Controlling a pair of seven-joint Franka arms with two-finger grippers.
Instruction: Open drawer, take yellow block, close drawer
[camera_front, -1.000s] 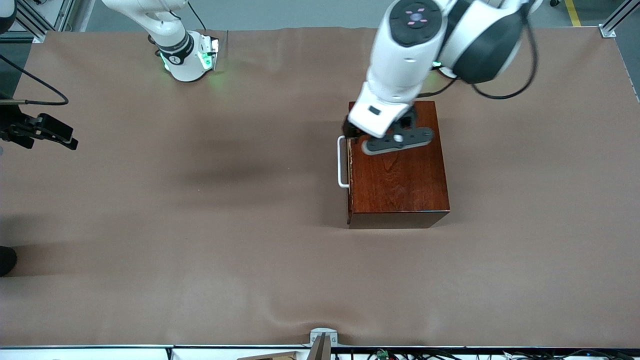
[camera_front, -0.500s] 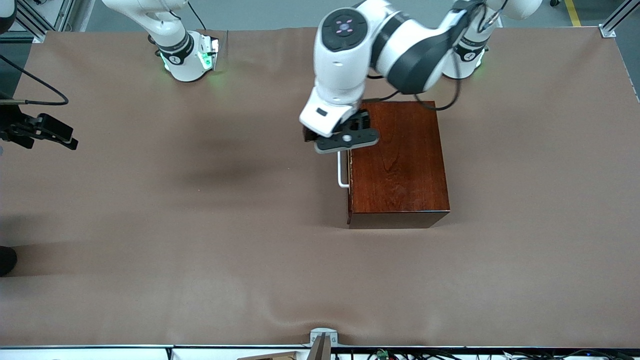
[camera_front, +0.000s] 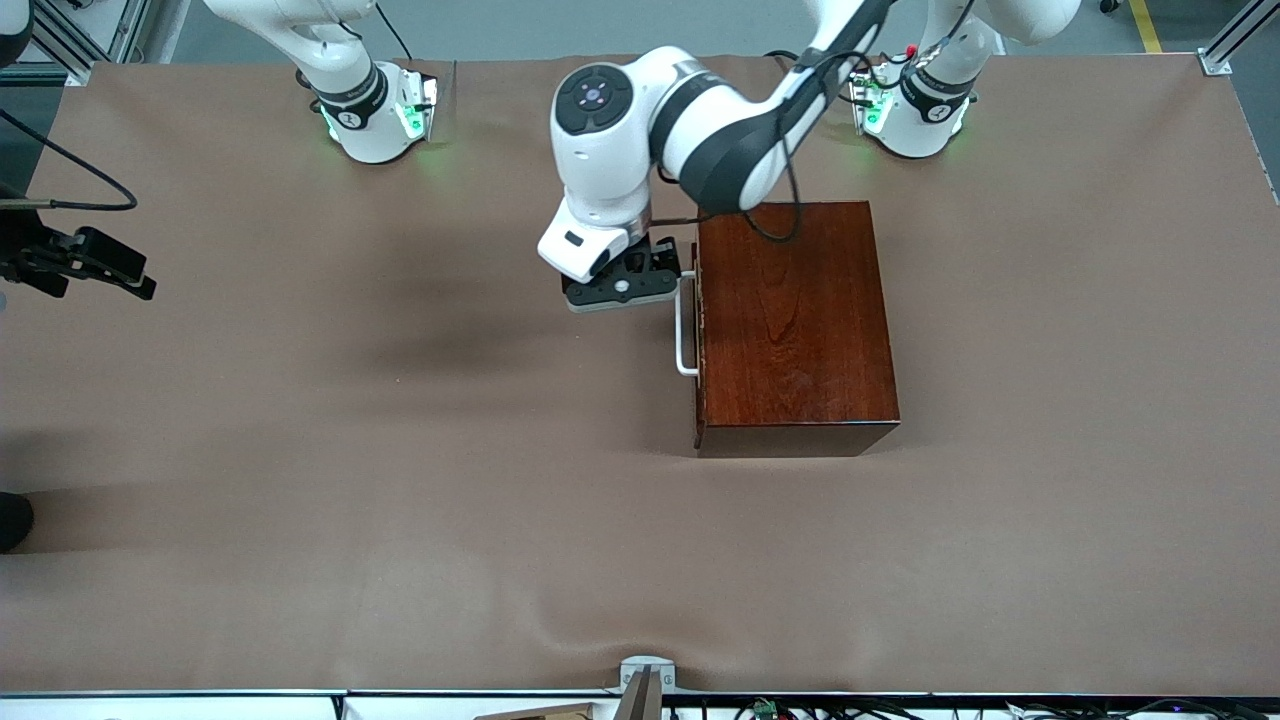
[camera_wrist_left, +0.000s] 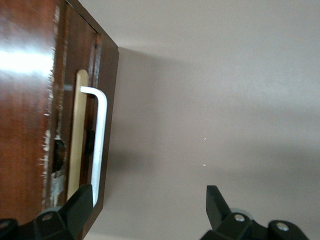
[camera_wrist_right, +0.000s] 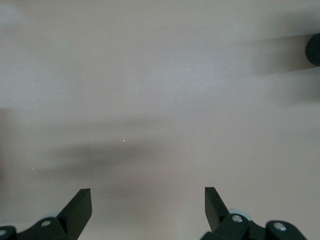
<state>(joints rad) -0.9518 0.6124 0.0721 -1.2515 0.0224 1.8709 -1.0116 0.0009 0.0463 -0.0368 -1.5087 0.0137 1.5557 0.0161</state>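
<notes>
The dark reddish-brown wooden box (camera_front: 795, 320) stands on the table, its drawer (camera_wrist_left: 92, 65) pushed in, facing the right arm's end. The white bar handle (camera_front: 683, 335) (camera_wrist_left: 99, 135) stands off the drawer front. My left gripper (camera_front: 620, 288) (camera_wrist_left: 148, 195) hangs open just in front of the drawer, by the handle's end farther from the front camera. One fingertip (camera_wrist_left: 82, 197) overlaps that end and nothing is between the fingers. My right gripper (camera_wrist_right: 147, 197) is open over bare table and shows in its own wrist view and the front view. The yellow block is hidden.
Brown cloth (camera_front: 400, 450) covers the whole table. My black right gripper with a cable (camera_front: 90, 262) juts in at the right arm's end. The two arm bases (camera_front: 370, 115) (camera_front: 915, 110) stand along the edge farthest from the front camera.
My left arm has swung off the box top toward the right arm's end and come down in front of the drawer, beside the handle. The box has not moved.
</notes>
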